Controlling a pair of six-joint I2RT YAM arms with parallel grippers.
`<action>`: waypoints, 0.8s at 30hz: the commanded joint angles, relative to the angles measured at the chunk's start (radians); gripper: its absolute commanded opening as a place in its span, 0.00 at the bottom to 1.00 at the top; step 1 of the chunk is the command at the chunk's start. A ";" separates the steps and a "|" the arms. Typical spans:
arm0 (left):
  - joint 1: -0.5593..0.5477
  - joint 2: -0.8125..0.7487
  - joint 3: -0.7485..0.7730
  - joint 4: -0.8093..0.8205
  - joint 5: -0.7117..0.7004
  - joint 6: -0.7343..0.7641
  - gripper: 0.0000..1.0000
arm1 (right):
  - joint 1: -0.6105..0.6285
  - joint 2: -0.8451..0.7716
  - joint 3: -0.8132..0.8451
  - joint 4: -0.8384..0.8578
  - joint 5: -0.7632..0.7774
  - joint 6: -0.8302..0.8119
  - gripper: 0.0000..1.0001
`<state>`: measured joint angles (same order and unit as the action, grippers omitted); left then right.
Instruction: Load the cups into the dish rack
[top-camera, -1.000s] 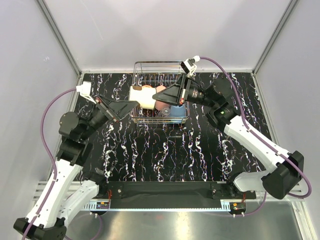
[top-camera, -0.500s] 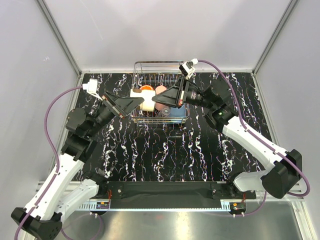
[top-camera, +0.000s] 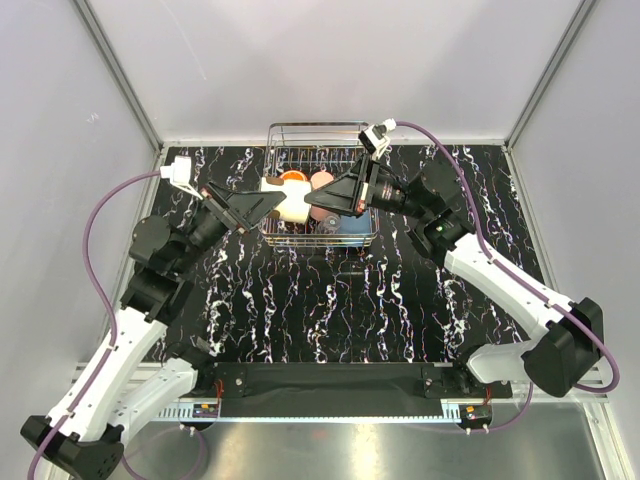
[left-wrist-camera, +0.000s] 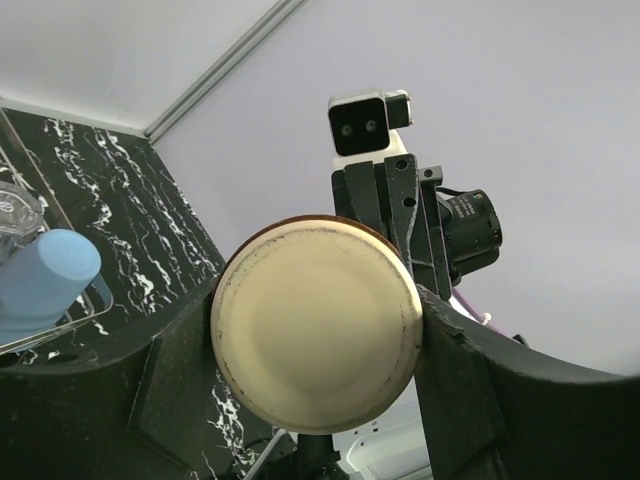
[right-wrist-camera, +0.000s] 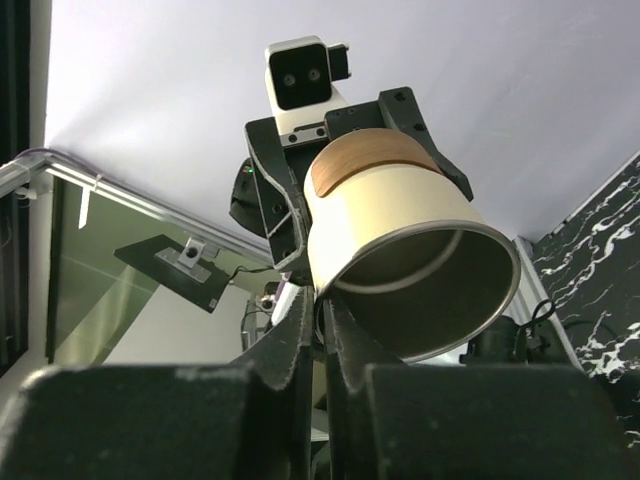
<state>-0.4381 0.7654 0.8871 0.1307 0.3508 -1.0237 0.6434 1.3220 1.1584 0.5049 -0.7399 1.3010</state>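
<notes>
The left pincer (top-camera: 268, 204) is closed round the brown base of a beige cup (left-wrist-camera: 315, 335), and the cup's thin rim is pinched by the nearly shut right pincer (right-wrist-camera: 322, 300). The cup is held sideways over the chrome-wire dish rack (top-camera: 300, 128) at the worktop's (top-camera: 330, 300) far edge. An orange mug (top-camera: 292, 177), a pink tumbler (top-camera: 322, 179) and a smooth blue cup (top-camera: 352, 225) are already loaded. Only the held cup appears left to place.

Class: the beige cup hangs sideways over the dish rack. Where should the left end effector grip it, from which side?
Likely across the beige cup near its base, coming from the base end; the right end effector pinches its rim.
</notes>
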 joint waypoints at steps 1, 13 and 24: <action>-0.007 -0.008 0.073 -0.020 -0.032 0.048 0.00 | 0.007 -0.017 0.021 -0.055 0.028 -0.064 0.12; -0.010 0.224 0.396 -0.581 -0.246 0.373 0.00 | 0.004 -0.098 0.352 -1.203 0.703 -0.584 0.99; -0.057 0.621 0.627 -0.779 -0.473 0.547 0.00 | 0.001 -0.135 0.399 -1.387 0.902 -0.674 1.00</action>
<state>-0.4793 1.3464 1.4139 -0.6064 -0.0116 -0.5529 0.6449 1.1923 1.5330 -0.8104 0.0681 0.6785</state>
